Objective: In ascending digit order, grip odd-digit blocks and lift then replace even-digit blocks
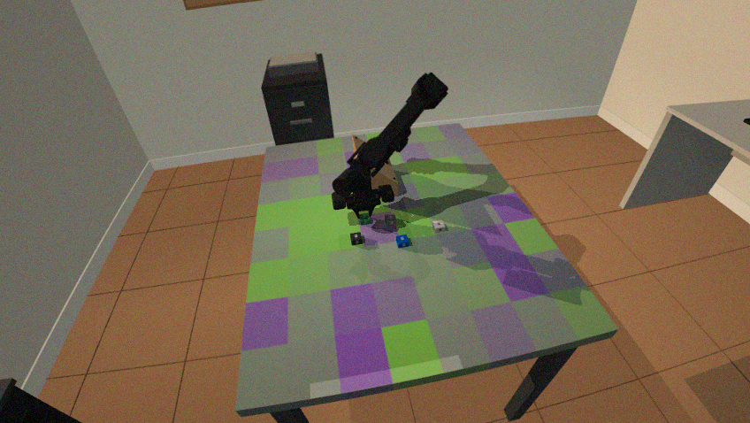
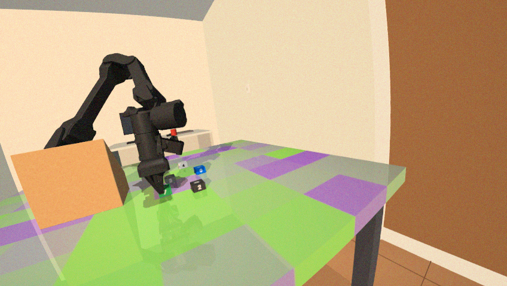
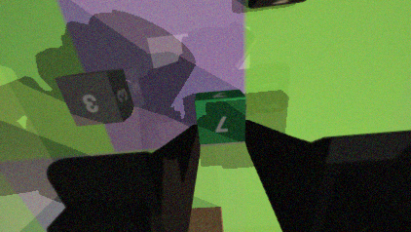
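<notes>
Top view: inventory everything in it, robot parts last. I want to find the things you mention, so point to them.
Checkered table: one, green, purple and grey, centre (image 1: 294,373) (image 2: 379,184) (image 3: 341,73)
Green block: one, between the fingers (image 1: 364,219) (image 2: 165,191)
Black block: one, nearer the camera than green (image 1: 356,239) (image 2: 197,186) (image 3: 275,2)
Dark grey block: one, right of green (image 1: 389,219) (image 2: 170,180) (image 3: 88,99)
Blue block: one, right of black (image 1: 402,242) (image 2: 199,170)
White block: one, rightmost (image 1: 439,226) (image 2: 182,165)
Box: one, tan, behind arm (image 1: 386,180) (image 2: 70,180) (image 3: 206,219)
Drawer cabinet: one, black, far wall (image 1: 309,132)
Printer-like object: one, grey, on cabinet (image 1: 293,65)
Desk: one, grey, right (image 1: 708,118) (image 2: 205,133)
Corner furniture: partial, black, lower left (image 1: 26,404)
Arm: one, black, over table (image 1: 383,139) (image 2: 92,99)
Gripper: one, black, closed on green block (image 1: 364,214) (image 2: 164,192) (image 3: 221,123)
</notes>
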Available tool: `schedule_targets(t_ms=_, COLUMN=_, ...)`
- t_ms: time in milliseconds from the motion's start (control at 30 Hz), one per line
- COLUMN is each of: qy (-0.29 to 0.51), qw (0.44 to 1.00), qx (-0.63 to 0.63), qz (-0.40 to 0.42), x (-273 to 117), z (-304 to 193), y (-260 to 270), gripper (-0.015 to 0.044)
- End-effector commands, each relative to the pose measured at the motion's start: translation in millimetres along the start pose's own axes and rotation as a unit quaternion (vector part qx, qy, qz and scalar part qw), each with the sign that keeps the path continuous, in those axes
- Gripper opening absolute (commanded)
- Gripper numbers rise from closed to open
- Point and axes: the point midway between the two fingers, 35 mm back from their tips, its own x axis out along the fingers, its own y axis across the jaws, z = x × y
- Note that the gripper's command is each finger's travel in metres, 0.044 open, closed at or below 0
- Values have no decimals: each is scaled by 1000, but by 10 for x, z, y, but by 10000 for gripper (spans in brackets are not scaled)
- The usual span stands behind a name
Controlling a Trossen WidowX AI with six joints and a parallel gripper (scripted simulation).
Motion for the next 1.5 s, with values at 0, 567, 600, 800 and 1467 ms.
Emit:
schedule_targets(t_ms=0, qy=0, qw=1000, qx=3, qz=2, x=10, z=-4, y=4, gripper=120)
schedule_targets(t_ms=567, qy=0, qw=1000, qx=3, qz=2, x=-18, z=-2, y=2, gripper=400)
schedule_targets(t_ms=600, qy=0, qw=1000, qx=3, qz=2, x=-105, z=1, y=-2, gripper=400)
schedule_targets(t_ms=800, qy=0, qw=1000, qx=3, qz=1, x=-354, z=-3, y=-2, gripper=400)
schedule_targets(t_ms=1467, qy=-3, qw=1000, qx=4, qz=-3, x=-1093, z=410, y=2542, gripper=400)
